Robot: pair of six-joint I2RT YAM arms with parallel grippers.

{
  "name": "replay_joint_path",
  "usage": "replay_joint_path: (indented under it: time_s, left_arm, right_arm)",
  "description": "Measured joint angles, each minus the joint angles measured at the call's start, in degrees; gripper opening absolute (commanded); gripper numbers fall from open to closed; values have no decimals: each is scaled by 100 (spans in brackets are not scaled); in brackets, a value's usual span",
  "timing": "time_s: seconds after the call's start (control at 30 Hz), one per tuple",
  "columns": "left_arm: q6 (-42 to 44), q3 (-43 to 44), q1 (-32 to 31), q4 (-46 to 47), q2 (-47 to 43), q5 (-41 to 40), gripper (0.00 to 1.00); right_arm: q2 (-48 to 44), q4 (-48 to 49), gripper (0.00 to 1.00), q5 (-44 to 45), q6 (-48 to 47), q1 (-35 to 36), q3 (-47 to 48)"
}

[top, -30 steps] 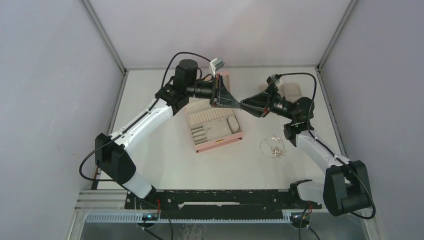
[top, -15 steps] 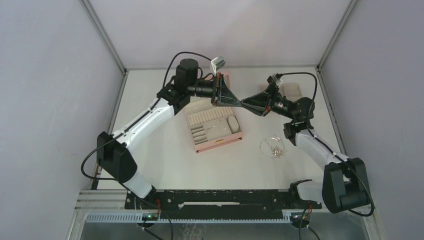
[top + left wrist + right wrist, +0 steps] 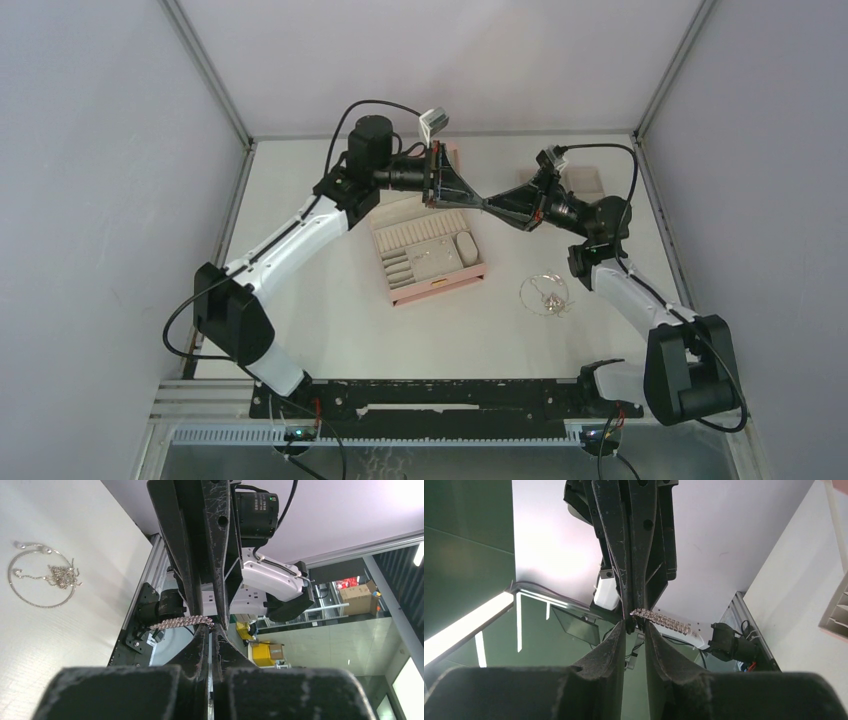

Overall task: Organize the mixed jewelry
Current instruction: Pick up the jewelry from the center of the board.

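left fingers (image 3: 199, 647): pressed together, pinching one end of a sparkly strip (image 3: 181, 622); the rest of it sticks out sideways in the air.
right fingers (image 3: 613, 647): a narrow gap between them, tips either side of your left tips. Can't tell if they touch the strip.
grippers: left gripper (image 3: 212, 630) and right gripper (image 3: 635, 625) meet tip to tip, raised over the table (image 3: 340, 300), just far-right of the pink box (image 3: 440, 290).
step: looks like a hand-over you haven't finished.
rest of jewelry: chain necklace (image 3: 543, 294) with small bits (image 3: 553, 304) in its loop lies on the table near-right of the box, apart from it.
box: open, lining up. Too small to tell if anything's inside.
tray: beige tray (image 3: 586, 178) far right, partly behind your right arm (image 3: 622, 285).
progress: early, I'd judge. The strip is in the air and the necklace pile is not yet sorted.
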Motion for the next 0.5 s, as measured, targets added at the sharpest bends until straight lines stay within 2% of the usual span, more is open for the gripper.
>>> replay_joint_path:
  time_s: [0.5]
  left_arm:
    - [-466, -313, 37, 911, 0, 192, 0]
  right_arm:
    - [190, 557, 21, -22, 396, -46, -28]
